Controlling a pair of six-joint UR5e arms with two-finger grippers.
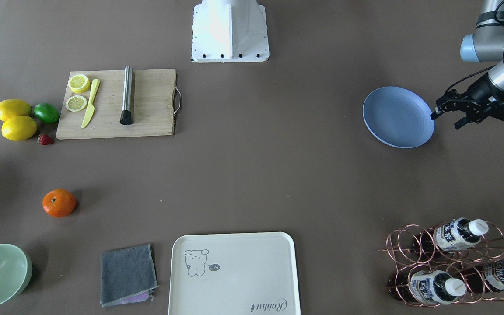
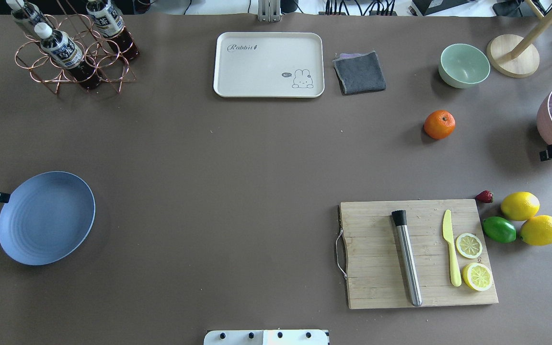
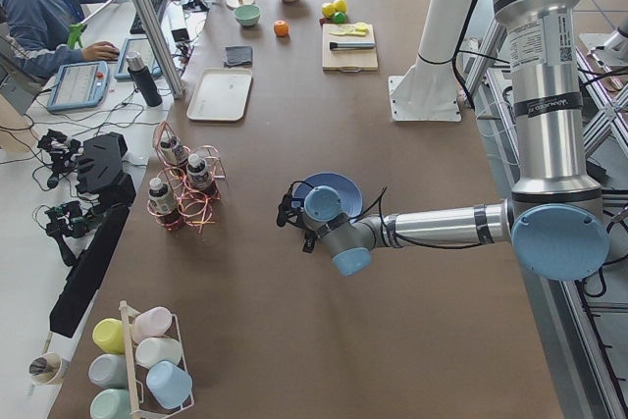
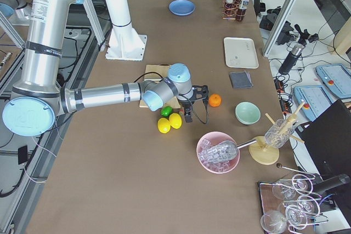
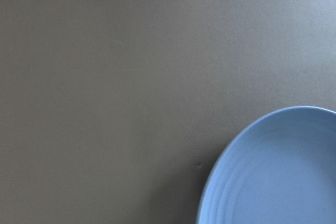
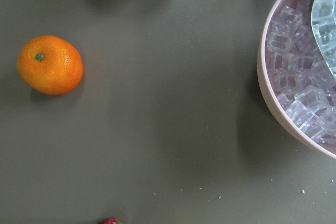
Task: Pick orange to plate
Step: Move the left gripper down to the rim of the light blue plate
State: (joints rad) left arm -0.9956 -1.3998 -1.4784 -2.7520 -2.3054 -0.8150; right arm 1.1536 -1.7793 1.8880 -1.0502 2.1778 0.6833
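Watching from the side, I saw the orange [image 2: 439,124] lying on the table [image 2: 257,167] near the right gripper [image 4: 189,110], its fingers unreadable; the plate [image 2: 46,218] sat well apart, beside the left gripper [image 1: 446,119], fingers spread.

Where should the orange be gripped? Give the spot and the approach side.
Best come straight down and grip the orange across its widest middle. It is round and sits alone on the table, stem spot up. The bowl stands apart, so its sides look free.
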